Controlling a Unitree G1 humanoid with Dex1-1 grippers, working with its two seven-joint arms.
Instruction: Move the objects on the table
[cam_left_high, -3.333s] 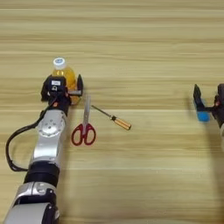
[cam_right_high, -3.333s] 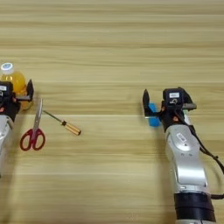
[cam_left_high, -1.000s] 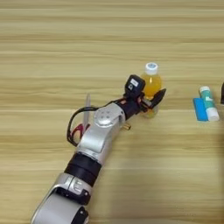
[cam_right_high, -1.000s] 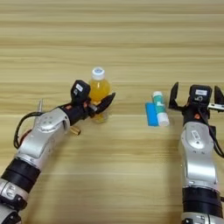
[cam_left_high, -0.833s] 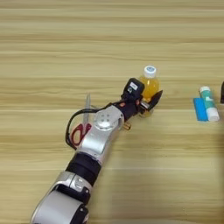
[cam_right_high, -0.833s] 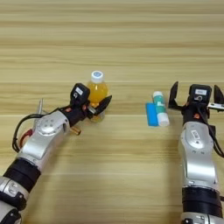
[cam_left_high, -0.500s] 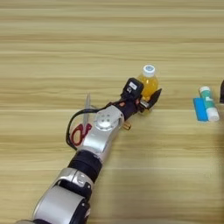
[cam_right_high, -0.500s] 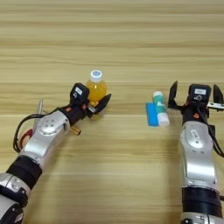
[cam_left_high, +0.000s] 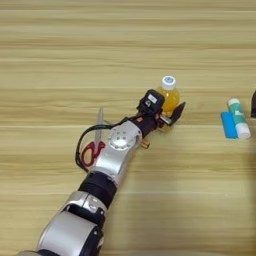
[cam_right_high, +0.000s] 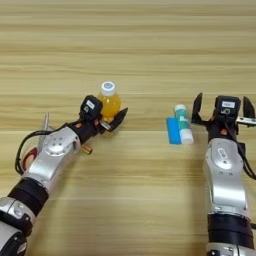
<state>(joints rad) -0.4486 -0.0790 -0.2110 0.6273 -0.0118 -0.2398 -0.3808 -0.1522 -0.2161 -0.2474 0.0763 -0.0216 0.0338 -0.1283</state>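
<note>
At the middle of the surface (cam_left_high: 60, 60), seen from the left eye, the left tool (cam_left_high: 169, 111) reaches across with its fingers spread around the bottle (cam_left_high: 168, 96), which stands upright; whether they press it or have let go is hard to judge. Scissors (cam_left_high: 95, 145) lie beside the forearm, which hides most of the screwdriver (cam_left_high: 144, 145). Block (cam_left_high: 228, 124) and glue stick (cam_left_high: 238, 118) lie side by side, touching, to the right.

From the right eye, the right tool (cam_right_high: 223, 107) sits spread and empty just right of the glue stick (cam_right_high: 183, 123), idle. The step looks like shifting the bottle; next, the left tool should either close firmly or back straight off without tipping it.
</note>
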